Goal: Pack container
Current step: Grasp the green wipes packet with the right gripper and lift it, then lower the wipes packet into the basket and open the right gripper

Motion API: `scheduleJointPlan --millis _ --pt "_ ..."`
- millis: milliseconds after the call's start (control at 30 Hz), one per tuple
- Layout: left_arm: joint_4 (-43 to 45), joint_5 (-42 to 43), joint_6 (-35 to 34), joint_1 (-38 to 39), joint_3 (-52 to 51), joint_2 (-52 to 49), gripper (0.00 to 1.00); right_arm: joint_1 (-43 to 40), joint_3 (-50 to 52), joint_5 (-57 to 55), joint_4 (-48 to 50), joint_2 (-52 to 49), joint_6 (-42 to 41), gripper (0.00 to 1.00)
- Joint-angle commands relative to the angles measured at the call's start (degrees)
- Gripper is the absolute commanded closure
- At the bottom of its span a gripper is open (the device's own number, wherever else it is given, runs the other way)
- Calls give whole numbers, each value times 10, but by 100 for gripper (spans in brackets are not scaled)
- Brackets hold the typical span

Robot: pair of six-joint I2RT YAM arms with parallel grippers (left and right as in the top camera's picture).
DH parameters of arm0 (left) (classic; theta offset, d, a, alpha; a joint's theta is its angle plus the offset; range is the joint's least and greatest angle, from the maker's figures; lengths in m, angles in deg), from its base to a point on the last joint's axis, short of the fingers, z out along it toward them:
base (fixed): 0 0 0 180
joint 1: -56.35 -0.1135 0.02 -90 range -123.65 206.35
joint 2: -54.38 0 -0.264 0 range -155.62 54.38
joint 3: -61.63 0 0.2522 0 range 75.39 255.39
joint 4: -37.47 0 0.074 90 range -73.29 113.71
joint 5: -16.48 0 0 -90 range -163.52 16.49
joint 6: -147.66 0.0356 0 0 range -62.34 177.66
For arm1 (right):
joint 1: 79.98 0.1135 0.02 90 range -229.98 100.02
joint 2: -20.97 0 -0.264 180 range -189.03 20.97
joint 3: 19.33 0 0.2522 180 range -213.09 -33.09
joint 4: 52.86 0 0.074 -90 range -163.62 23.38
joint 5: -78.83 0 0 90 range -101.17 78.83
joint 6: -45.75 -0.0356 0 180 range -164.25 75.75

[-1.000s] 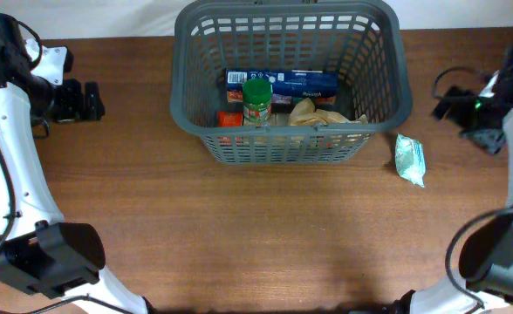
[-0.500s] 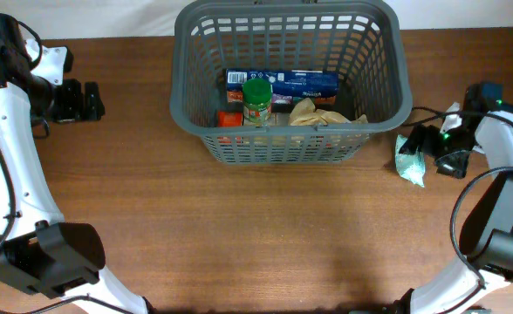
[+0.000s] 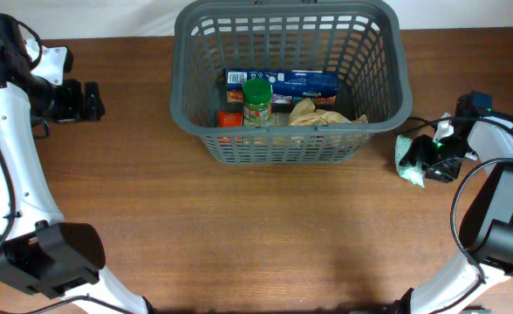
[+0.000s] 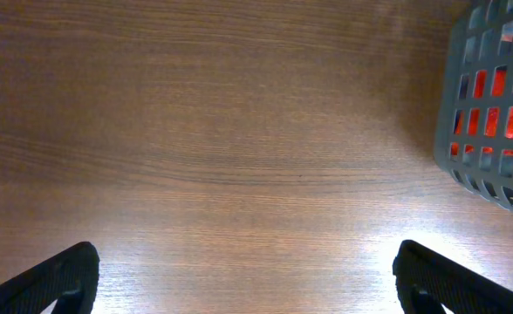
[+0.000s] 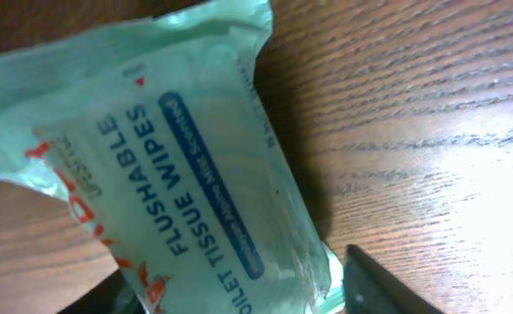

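Observation:
The dark grey container (image 3: 387,70) stands at the back middle of the table; its corner shows in the left wrist view (image 4: 488,105). A pale green pack of flushable wipes (image 3: 406,159) lies on the table just right of it. My right gripper (image 3: 429,155) is low at the pack's right side. In the right wrist view the pack (image 5: 169,174) fills the space between the spread fingers of the right gripper (image 5: 239,292), which are not closed on it. My left gripper (image 3: 82,100) is open and empty at the far left, over bare wood in its own view (image 4: 243,283).
Inside the container are a blue box (image 3: 283,83), a green-lidded jar (image 3: 256,100), a tan crumpled bag (image 3: 322,113) and a red item (image 3: 229,118). A black cable (image 3: 422,122) runs along the table by the right arm.
My right gripper has come in from the table's right edge, leftward and down, to the wipes pack. The pack, the container and the left arm have not moved.

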Motion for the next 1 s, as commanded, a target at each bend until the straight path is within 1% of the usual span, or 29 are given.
scheduleJointPlan --millis 0,133,300,333,367,400,433,500,600,733,800,833,967 --pt "0 6 -7 -3 -3 -2 1 2 5 1 4 -9 2 43" --pt "0 6 -7 -3 -3 -3 1 2 5 -36 3 -10 2 44" --pt "0 6 -7 -3 -3 -2 1 2 9 -54 7 -17 -16 44" --pt "0 6 -7 -3 -3 -3 1 2 9 -54 6 -21 -16 45" --pt "0 6 -7 -3 -3 -3 1 2 9 -53 6 -26 -16 48" --pt "0 6 -7 -3 -3 -3 1 2 9 -53 5 -30 -16 61" --pt "0 6 -7 -3 -3 -3 1 2 9 -53 5 -31 -16 72" --pt "0 6 -7 -3 -3 -3 1 2 9 -53 4 -31 -27 84" --pt "0 6 -7 -3 -3 -3 1 -2 1 -51 -7 -30 -41 96" --pt "0 6 -7 -3 -3 -3 1 -3 -44 -45 -46 -24 -48 96" --pt "0 6 -7 -3 -3 -2 1 -3 -89 -34 -82 -9 -48 96" --pt "0 6 -7 -3 -3 -3 1 -3 -128 -25 -109 7 -48 96" --pt "0 6 -7 -3 -3 -2 1 2 -231 -9 -155 59 -48 96"
